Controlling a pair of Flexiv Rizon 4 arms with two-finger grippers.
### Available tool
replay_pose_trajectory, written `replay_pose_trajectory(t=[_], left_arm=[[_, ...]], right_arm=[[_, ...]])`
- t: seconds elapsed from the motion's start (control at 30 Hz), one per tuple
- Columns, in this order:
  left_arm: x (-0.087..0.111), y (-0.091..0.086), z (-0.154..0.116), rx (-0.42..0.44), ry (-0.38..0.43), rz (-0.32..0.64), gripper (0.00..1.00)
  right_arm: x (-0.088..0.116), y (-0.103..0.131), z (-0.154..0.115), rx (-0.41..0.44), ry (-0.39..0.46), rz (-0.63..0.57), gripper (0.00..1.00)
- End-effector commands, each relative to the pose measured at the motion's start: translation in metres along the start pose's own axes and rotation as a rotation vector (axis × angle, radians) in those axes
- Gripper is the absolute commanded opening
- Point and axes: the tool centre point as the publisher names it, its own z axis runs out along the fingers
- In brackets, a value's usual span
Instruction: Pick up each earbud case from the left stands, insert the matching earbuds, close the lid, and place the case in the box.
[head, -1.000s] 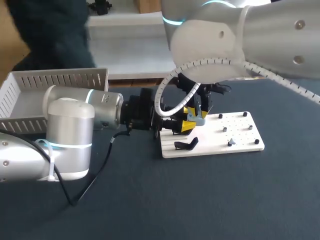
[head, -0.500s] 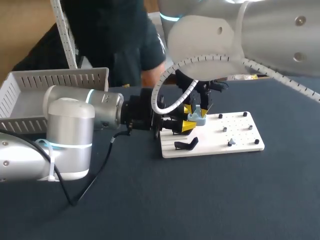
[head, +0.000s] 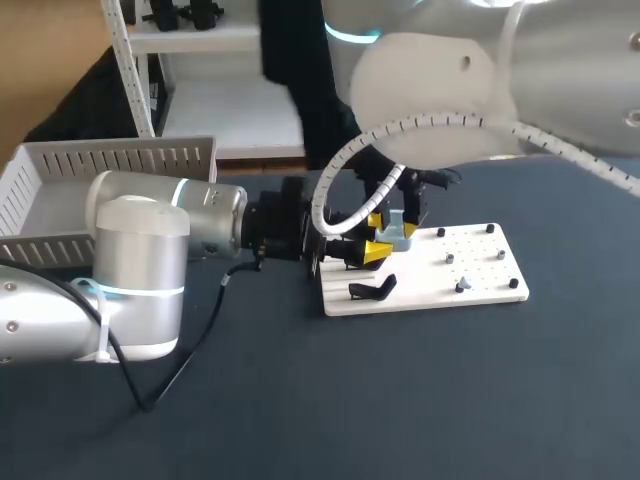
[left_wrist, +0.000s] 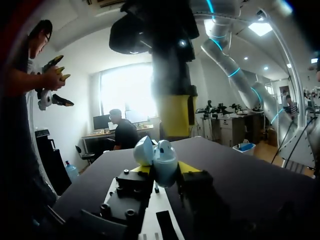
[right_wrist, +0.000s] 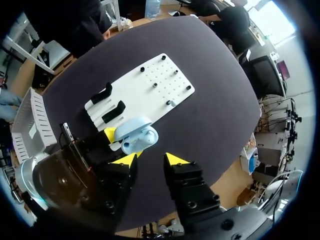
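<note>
The light blue earbud case (left_wrist: 160, 159) sits between my left gripper's (left_wrist: 162, 170) yellow tips, which are shut on it, and its lid stands open. In the head view the case (head: 396, 233) hangs over the left end of the white board (head: 480, 262), held by the left gripper (head: 368, 250). My right gripper (right_wrist: 150, 160) is open just above the case (right_wrist: 137, 136), with nothing between its fingers. One of its yellow fingers (left_wrist: 175, 110) shows right behind the case. A small light blue earbud (head: 460, 287) rests on the board's right part.
Two black stands (right_wrist: 102, 93) (right_wrist: 114, 111) sit on the board's left end, one (head: 372, 290) just in front of the grippers. Small black pegs dot the board's right half. A white slatted basket (head: 110, 160) stands at the table's far left.
The right gripper's fingers have spread apart and come off the case. The left gripper and the case have stayed where they were.
</note>
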Motion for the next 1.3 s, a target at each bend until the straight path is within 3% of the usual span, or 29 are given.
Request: replay_pose_trajectory(t=[0.03, 0.37, 0.87, 1.3], left_arm=[[0.001, -0.001, 0.001, -0.005, -0.001, 0.002, 0.0], [0.001, -0.001, 0.001, -0.005, -0.001, 0.002, 0.0], [0.001, -0.001, 0.001, -0.005, -0.001, 0.002, 0.0], [-0.005, -0.021, -0.017, 0.012, 0.046, 0.014, 0.0]], right_arm=[[0.003, -0.003, -0.002, -0.01, -0.008, -0.002, 0.4], [-0.004, -0.021, -0.012, -0.075, -0.007, 0.015, 0.42], [-0.034, -0.057, -0.029, -0.186, -0.016, 0.083, 0.44], [-0.048, -0.062, -0.031, -0.243, -0.006, 0.087, 0.46]])
